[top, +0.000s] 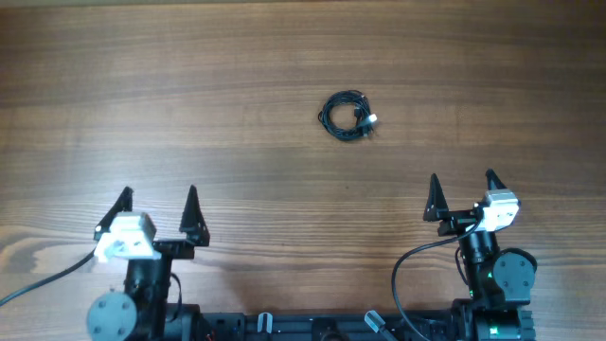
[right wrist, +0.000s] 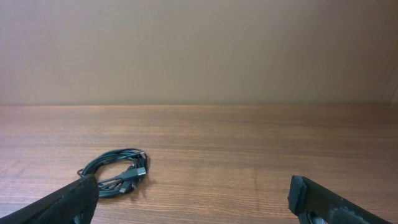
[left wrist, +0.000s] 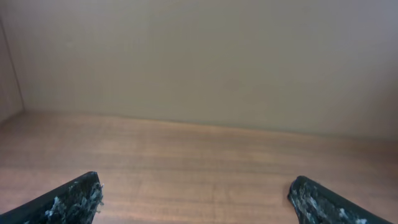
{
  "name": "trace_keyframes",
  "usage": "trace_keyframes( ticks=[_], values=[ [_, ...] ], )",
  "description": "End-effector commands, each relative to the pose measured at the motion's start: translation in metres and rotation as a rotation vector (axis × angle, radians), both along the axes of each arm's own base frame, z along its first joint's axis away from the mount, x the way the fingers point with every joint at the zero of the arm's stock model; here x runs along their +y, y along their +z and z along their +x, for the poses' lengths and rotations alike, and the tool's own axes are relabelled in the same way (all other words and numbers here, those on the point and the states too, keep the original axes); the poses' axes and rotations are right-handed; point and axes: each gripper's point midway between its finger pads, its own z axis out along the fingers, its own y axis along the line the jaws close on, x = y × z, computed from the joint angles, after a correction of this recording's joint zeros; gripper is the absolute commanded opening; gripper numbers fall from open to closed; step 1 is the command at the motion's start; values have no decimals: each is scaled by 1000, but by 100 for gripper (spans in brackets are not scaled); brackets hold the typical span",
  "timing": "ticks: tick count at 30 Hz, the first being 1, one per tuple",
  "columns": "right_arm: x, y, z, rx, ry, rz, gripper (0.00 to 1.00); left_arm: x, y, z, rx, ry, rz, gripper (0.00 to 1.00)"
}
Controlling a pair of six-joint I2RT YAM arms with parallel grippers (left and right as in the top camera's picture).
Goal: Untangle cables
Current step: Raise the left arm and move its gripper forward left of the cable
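The cables (top: 346, 116) lie in one small black coil on the wooden table, a little right of centre and toward the far side, with a white tip on the coil's right. The same cables (right wrist: 115, 172) show in the right wrist view just beyond the right gripper's left fingertip. My right gripper (top: 464, 183) stands open, nearer than the coil and to its right, nothing between its fingers. At the near left, far from the coil, my left gripper (top: 158, 202) is open and empty; its wrist view holds only bare wood between the fingertips (left wrist: 78, 193).
The wooden table (top: 189, 85) runs to a plain beige wall (right wrist: 199, 50) at the far side. Thick black arm cables (top: 407, 265) loop by the arm bases along the near edge.
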Motion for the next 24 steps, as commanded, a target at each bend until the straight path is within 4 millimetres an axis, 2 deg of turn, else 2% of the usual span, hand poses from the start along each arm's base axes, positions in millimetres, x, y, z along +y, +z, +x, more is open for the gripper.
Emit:
trace_keyframes(
  ticks=[1, 7, 12, 19, 24],
  values=[
    [1, 2, -1, -10, 6, 14, 100, 1, 40, -22, -73, -6, -22, 100],
    [1, 2, -1, -10, 6, 14, 100, 4, 83, -54, -140, -1, -25, 100],
    [1, 2, -1, -10, 6, 14, 100, 14, 104, -65, -104, 55, -18, 100],
    [1, 2, -1, -10, 6, 14, 100, 21, 130, -53, -40, 100, 45, 100],
    [1, 2, -1, -10, 6, 14, 100, 19, 135, -27, 44, 96, 114, 100]
  ],
)
